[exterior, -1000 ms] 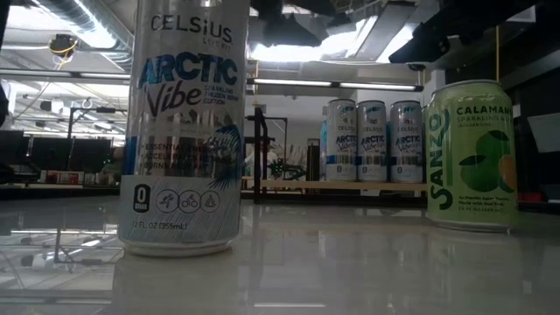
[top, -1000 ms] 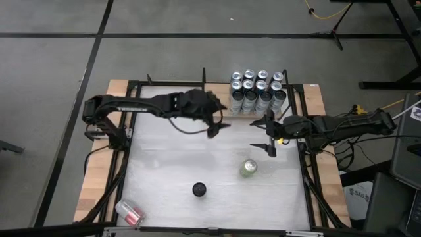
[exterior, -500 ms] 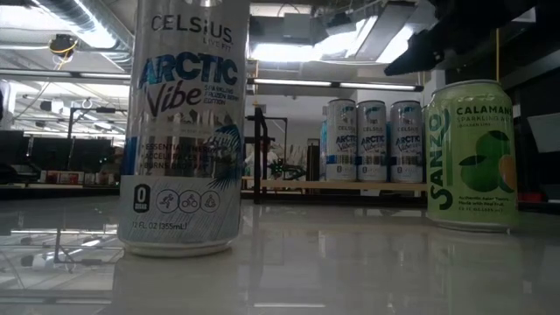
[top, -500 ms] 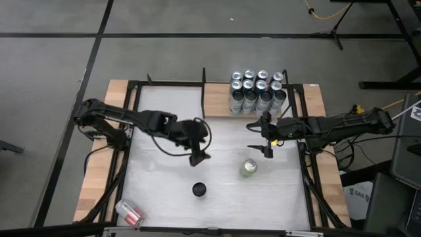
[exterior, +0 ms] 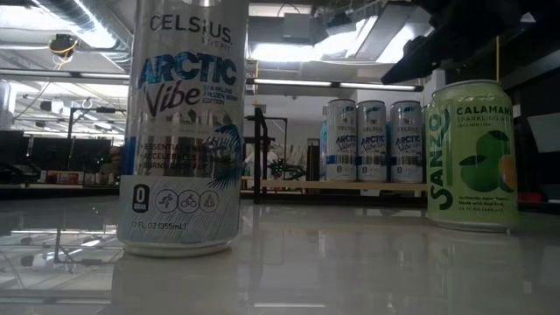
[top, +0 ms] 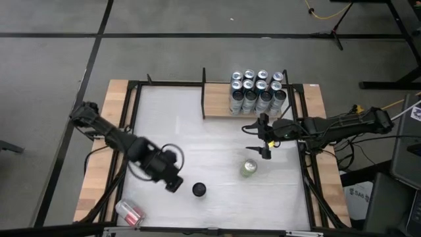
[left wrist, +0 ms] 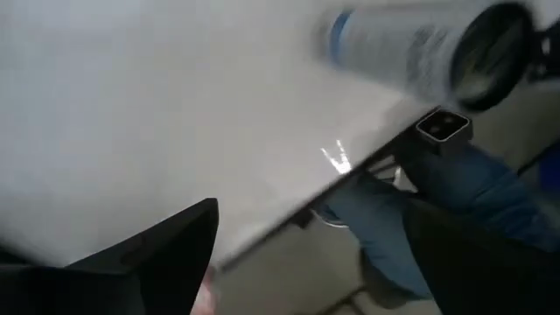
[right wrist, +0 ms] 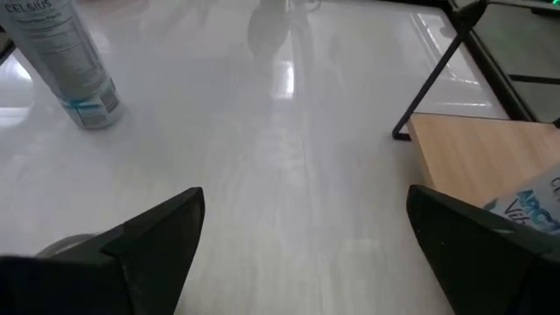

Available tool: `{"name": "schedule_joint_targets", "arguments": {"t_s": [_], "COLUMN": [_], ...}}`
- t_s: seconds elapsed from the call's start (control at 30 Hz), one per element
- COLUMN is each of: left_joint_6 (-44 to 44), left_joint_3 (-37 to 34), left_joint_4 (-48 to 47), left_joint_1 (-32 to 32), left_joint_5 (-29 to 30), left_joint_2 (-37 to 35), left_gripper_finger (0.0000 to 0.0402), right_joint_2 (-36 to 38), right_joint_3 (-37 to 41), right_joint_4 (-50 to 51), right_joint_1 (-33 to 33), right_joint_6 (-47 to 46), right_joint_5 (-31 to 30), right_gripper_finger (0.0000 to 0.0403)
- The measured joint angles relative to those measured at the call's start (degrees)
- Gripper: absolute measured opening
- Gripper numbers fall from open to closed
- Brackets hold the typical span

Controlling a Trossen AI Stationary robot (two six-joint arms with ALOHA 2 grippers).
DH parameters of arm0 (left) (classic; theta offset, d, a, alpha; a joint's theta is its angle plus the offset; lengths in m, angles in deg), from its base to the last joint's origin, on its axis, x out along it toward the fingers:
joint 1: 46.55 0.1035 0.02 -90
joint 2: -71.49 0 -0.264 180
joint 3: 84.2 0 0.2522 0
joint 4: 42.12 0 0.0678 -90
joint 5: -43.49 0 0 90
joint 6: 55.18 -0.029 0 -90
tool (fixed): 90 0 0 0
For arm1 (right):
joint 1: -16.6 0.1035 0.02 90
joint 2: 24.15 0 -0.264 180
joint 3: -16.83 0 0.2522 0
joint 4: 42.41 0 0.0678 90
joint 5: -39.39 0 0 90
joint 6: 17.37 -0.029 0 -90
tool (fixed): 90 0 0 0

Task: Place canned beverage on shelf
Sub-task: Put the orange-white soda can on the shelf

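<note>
L hand (top: 173,185) wide, empty, Celsius can (top: 199,190) just beside. Straddle can square, grip mid-body, keep upright. Shelf (top: 217,99) far across counter. R hand (top: 264,139) wide, waiting.

The high view looks straight down from well above, taking in the whole white desk (top: 217,131), both arms and the grey floor around; the low view sits at desk level, very near a tall silver-and-blue can (exterior: 184,131), facing level across the surface toward the small light-brown wooden shelf (exterior: 341,185) and the room behind; both views share that can, the squat green can (exterior: 471,156) and the shelved cans; the left wrist view looks close along the desk's edge toward a can lying sideways in its picture; the right wrist view looks low over the desk, sharing the tall can (right wrist: 66,61) and shelf board (right wrist: 477,153).
</note>
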State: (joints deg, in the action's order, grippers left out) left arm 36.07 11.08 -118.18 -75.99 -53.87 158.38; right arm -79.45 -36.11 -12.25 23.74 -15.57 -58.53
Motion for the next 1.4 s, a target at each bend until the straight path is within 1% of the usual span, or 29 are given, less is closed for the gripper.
{"name": "schedule_joint_targets", "arguments": {"t_s": [0.13,0.23,0.33,0.4,0.53,0.73,0.9,1.1,1.4], "left_joint_6": [18.85,30.87,41.25,46.34,47.77,45.68,45.90,46.22,46.18], "left_joint_3": [0.00,0.00,0.00,0.00,0.00,0.00,0.00,-0.02,-0.02], "left_joint_4": [0.18,0.16,-0.23,-0.24,-0.24,-0.16,-0.17,-0.13,-0.13], "left_joint_1": [-6.92,-12.14,-17.11,-20.07,-24.36,-28.64,-31.18,-32.42,-33.60], "left_joint_5": [0.35,0.75,0.73,-0.67,-6.25,-9.90,-10.35,-10.16,-10.16], "left_joint_2": [0.04,0.23,1.43,2.73,5.90,10.95,14.10,16.73,18.71], "left_gripper_finger": [0.0354,0.0354,0.0354,0.0354,0.0354,0.0354,0.0354,0.0354,0.0354], "right_joint_2": [0.02,0.02,0.02,0.02,0.02,0.03,0.04,0.04,0.04], "right_joint_3": [0.00,0.00,0.00,0.00,0.00,0.00,0.02,0.02,0.02], "right_joint_4": [-0.04,-0.04,-0.04,-0.03,-0.02,-0.02,-0.02,-0.03,-0.08], "right_joint_1": [0.00,0.00,0.00,0.00,0.00,0.00,0.00,0.00,0.00], "right_joint_6": [0.00,0.00,0.00,0.00,0.00,0.02,0.02,0.00,0.02], "right_joint_5": [0.02,0.02,0.02,0.02,0.02,0.02,0.02,0.02,0.02], "right_gripper_finger": [0.0388,0.0388,0.0388,0.0388,0.0388,0.0388,0.0388,0.0388,0.0388]}}
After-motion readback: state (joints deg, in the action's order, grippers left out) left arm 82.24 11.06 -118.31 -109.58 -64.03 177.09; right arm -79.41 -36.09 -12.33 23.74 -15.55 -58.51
